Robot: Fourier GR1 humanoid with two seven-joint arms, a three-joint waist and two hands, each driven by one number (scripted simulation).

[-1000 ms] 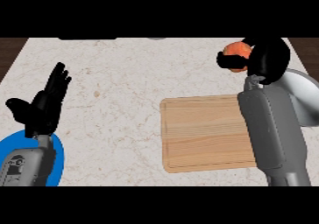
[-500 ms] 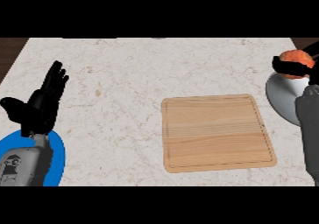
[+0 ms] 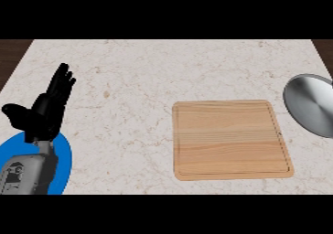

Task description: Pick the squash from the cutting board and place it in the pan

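Whereas a moment earlier the right hand carried the orange squash above the round grey metal pan (image 3: 312,111), the squash is now out of frame and only a tip of the hand shows at right; fingers' state cannot be told. Rectangular wooden cutting board (image 3: 230,139) lies bare; placement unconfirmed.

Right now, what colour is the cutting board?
Light tan wood with grain lines, seen in the head view: cutting board.

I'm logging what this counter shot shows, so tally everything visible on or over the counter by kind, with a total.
Cutting board: 1
Pan, cut off by the right edge: 1
Blue round object at the lower left, partly under the forearm: 1
Robot hand, the left, open with fingers up: 1
Squash: 0 in view
Orange object on the blue round one: 1
Robot hand, the right, only a tip at the right edge: 1
Total: 6
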